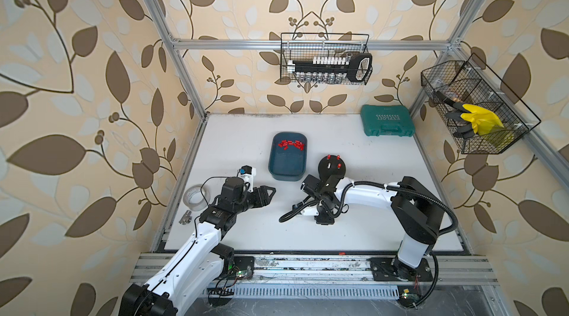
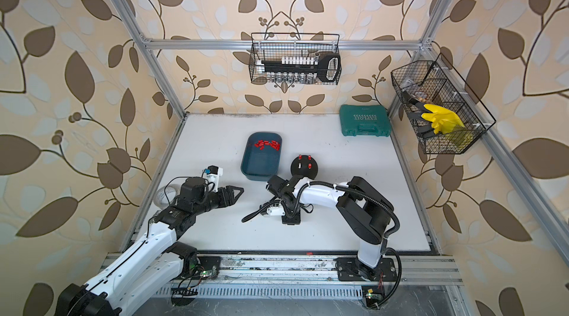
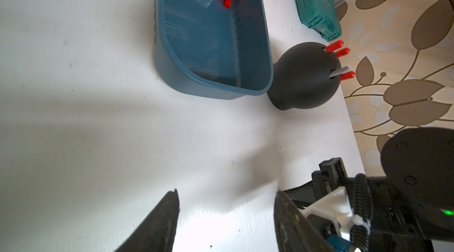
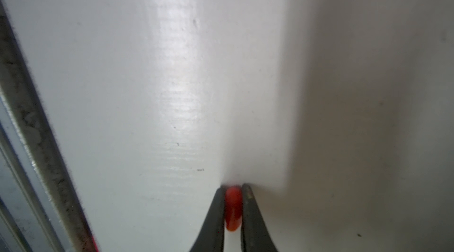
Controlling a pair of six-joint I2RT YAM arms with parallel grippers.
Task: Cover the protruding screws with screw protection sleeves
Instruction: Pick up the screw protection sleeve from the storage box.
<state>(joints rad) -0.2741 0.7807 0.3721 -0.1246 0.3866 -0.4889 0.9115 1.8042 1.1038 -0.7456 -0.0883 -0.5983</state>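
Of the four protruding screws [image 3: 339,72] on the black dome [image 3: 304,76], three are already capped with red screw protection sleeves [image 3: 334,46], and one silver pin is left bare. A fourth sleeve [image 4: 233,210] is pinched between the nearly closed jaws of the right pincer [image 4: 234,186], low over the worktop [image 4: 172,78] near the dome, so the last fitting is judged pending. The left pincer [image 3: 226,191] is spread open and empty, farther from the dome. Spare sleeves [image 1: 291,144] are seen in the blue tray [image 1: 287,177] just beside the dome.
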